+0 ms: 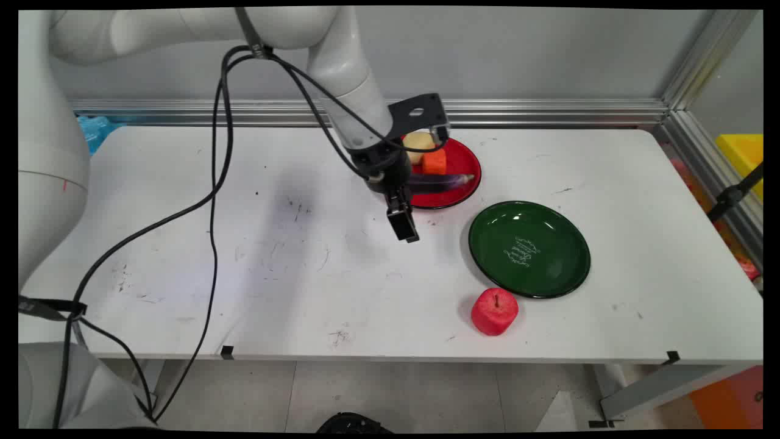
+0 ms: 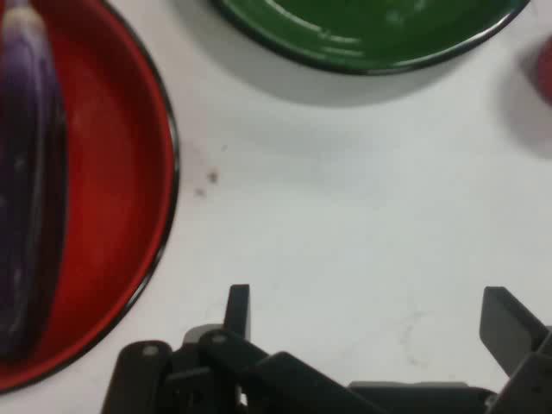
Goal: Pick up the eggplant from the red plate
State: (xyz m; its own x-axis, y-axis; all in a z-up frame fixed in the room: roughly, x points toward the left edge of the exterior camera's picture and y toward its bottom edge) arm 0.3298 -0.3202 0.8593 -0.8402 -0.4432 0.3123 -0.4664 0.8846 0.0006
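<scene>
Hovering: the claw (image 2: 371,323) hangs empty over bare tabletop (image 1: 244,274) just off the red plate's near rim, touching nothing
Claw state: released, its two fingers (image 2: 509,323) spread wide with only white surface showing between them
Landmark: the red plate (image 1: 466,183), one of two plates, sits toward the wall side of the tabletop; everything below is placed against it
On the red plate: one purple eggplant (image 1: 440,181) lies flat across the near half; behind it one orange block (image 1: 434,161) and, partly hidden by the arm, one pale yellowish round item (image 1: 418,143); three things in all, grouped close together, seemingly gathered there on purpose
Green plate: one (image 1: 551,225), near the red plate on its right and toward the camera, a strip of tabletop between their rims; it carries nothing but a pale printed mark at its centre
Red apple: one (image 1: 494,311), standing upright with stem up, farther from the red plate than the green plate is, just beside the green plate's near rim and off any plate
Counts: two plates, four food items, one claw
</scene>
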